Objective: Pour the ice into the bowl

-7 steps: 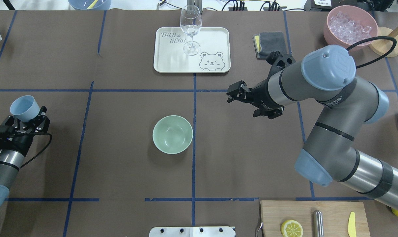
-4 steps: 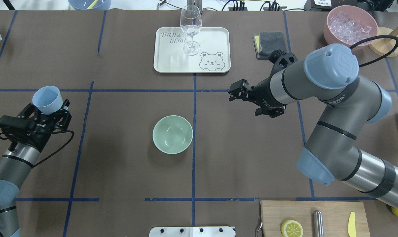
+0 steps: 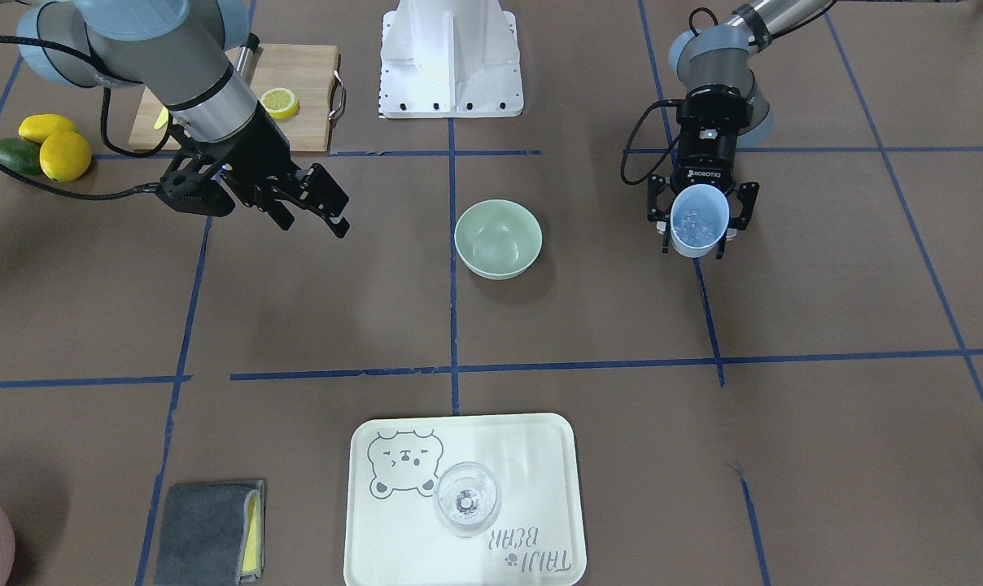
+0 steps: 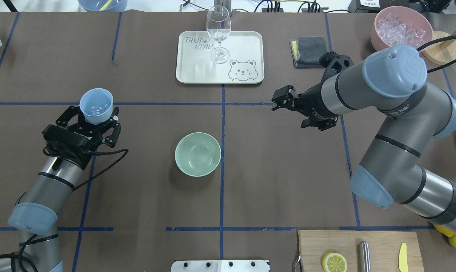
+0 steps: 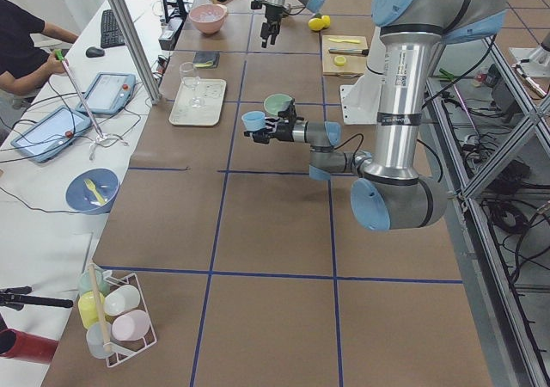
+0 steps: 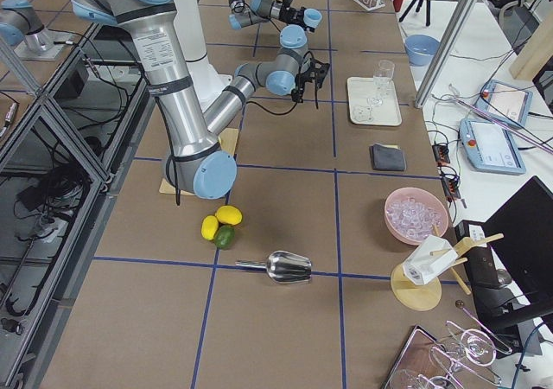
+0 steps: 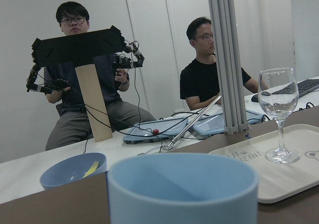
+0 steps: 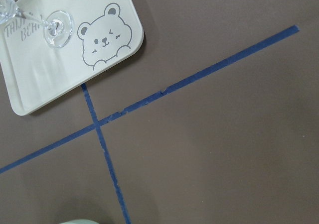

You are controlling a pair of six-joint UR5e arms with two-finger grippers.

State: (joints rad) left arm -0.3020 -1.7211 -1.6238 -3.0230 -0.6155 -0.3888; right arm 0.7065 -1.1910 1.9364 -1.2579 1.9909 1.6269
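A pale mint-green bowl [image 4: 197,154] [image 3: 498,238] stands upright near the table's middle with nothing in it. To its left in the overhead view, my left gripper [image 4: 96,115] [image 3: 695,240] is shut on a light blue cup [image 4: 96,105] [image 3: 700,218], held upright above the table. The ice [image 4: 96,109] [image 3: 692,223], a small heap of clear cubes, lies in the cup's bottom. The cup's rim [image 7: 182,181] fills the lower part of the left wrist view. My right gripper [image 4: 279,101] [image 3: 329,203] hovers open and holds nothing, to the right of the bowl and further back.
A cream bear tray [image 4: 243,45] with a wine glass [image 4: 218,30] sits beyond the bowl. A pink container [image 4: 401,26] of clear pieces and a grey cloth [image 4: 309,49] are at the back right. A cutting board [image 4: 379,245] with a lemon slice lies front right.
My left arm has carried the cup rightward, closer to the bowl. The right arm has drifted a little to the right, away from the bowl.
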